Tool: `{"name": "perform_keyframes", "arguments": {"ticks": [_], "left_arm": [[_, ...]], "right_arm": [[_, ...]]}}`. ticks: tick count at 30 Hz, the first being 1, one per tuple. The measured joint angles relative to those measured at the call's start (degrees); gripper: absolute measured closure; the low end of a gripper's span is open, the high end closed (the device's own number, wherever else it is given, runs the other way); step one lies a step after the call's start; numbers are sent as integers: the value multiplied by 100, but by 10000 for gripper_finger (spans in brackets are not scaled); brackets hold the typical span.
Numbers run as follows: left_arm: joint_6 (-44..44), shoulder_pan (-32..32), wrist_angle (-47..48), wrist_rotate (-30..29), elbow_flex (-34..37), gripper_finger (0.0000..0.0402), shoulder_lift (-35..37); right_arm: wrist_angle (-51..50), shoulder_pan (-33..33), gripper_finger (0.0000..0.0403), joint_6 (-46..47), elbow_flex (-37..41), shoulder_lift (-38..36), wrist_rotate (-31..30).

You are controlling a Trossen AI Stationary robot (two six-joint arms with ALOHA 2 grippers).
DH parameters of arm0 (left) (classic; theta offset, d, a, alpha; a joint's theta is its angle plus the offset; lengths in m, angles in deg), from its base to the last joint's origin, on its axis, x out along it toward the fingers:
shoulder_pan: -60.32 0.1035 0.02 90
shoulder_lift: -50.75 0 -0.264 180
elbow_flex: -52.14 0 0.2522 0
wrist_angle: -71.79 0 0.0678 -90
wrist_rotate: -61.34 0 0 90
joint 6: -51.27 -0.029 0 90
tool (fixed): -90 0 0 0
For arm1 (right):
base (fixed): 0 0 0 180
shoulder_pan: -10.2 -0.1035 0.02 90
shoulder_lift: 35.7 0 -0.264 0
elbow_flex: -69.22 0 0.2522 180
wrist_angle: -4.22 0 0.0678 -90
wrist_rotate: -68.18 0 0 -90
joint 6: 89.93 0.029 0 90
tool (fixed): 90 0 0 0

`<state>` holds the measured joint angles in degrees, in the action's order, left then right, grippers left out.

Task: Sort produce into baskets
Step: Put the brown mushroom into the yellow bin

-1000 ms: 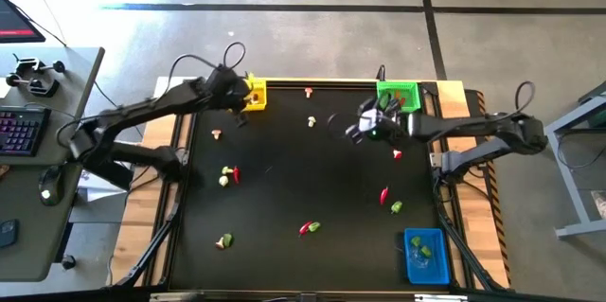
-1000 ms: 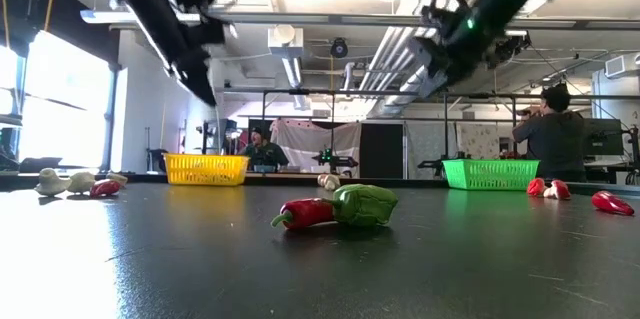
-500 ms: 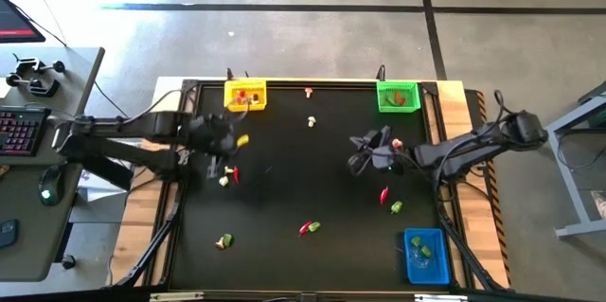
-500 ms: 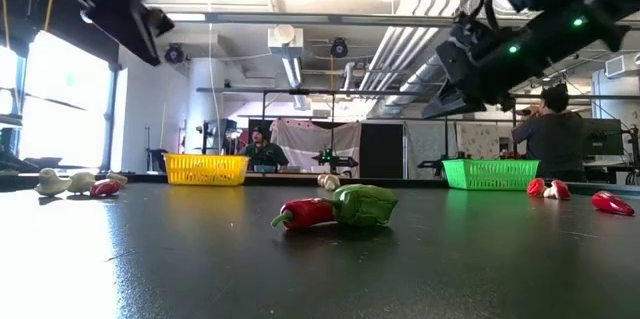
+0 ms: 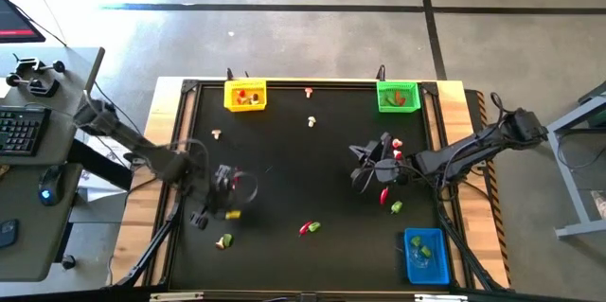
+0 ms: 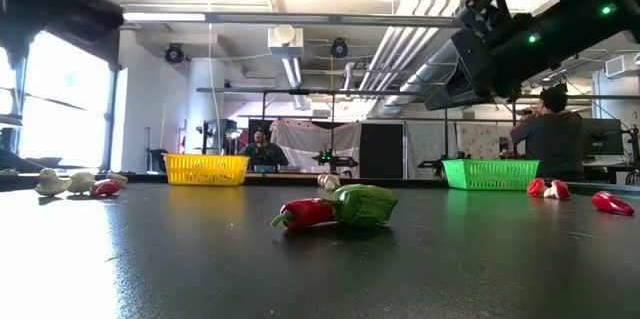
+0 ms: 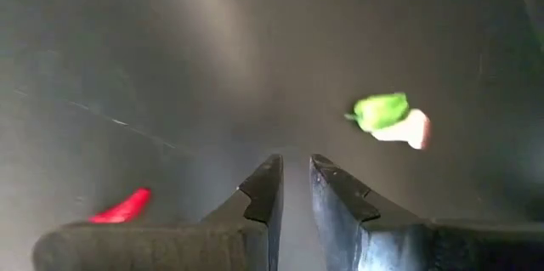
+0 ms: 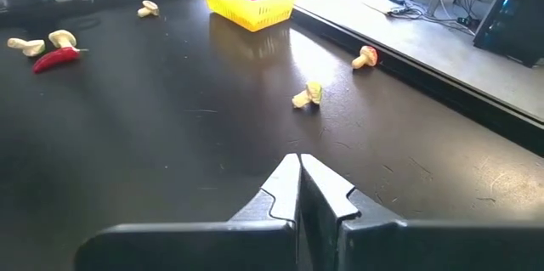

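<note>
The produce lies scattered on the black table: a red chilli (image 6: pixel 303 215) against a green piece (image 6: pixel 362 204) near the front, a green piece with a cream bulb (image 7: pixel 388 116), and mushrooms (image 8: pixel 308 94). The yellow basket (image 5: pixel 245 96) and the green basket (image 5: pixel 397 97) stand at the far edge, and the blue basket (image 5: pixel 425 255) stands at the near right. My left gripper (image 7: pixel 293 169) hangs over the table's left half, pointing down, narrowly open and empty. My right gripper (image 8: pixel 299 169) hovers right of centre, shut and empty.
A red chilli (image 5: pixel 384 193) and a green piece (image 5: pixel 395 207) lie just near of my right gripper. A red-and-white piece (image 5: pixel 397 143) lies beside it. People stand in the room beyond the far edge. A desk with a keyboard stands left of the table.
My left gripper has swung from the yellow basket at the far edge along the left side toward the near edge, turning as it went. My right gripper has moved from beside the green basket toward the near edge and sunk a little, staying shut.
</note>
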<state>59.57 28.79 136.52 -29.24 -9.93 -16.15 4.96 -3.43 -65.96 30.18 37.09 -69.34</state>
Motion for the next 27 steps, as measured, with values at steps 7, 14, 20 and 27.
{"name": "perform_keyframes", "arguments": {"ticks": [7,14,20,27], "left_arm": [[769,-586,25,-222,2,354,-666],[1114,-914,-258,326,4,342,-1033],[1492,-1386,-578,508,4,280,-1507],[1718,-1564,-1242,512,7,219,-1877]], "right_arm": [[-24,9,403,-2,0,0,0],[-26,9,403,0,0,0,2],[-67,9,403,-2,0,0,2],[-151,9,403,-2,0,-2,7]]}}
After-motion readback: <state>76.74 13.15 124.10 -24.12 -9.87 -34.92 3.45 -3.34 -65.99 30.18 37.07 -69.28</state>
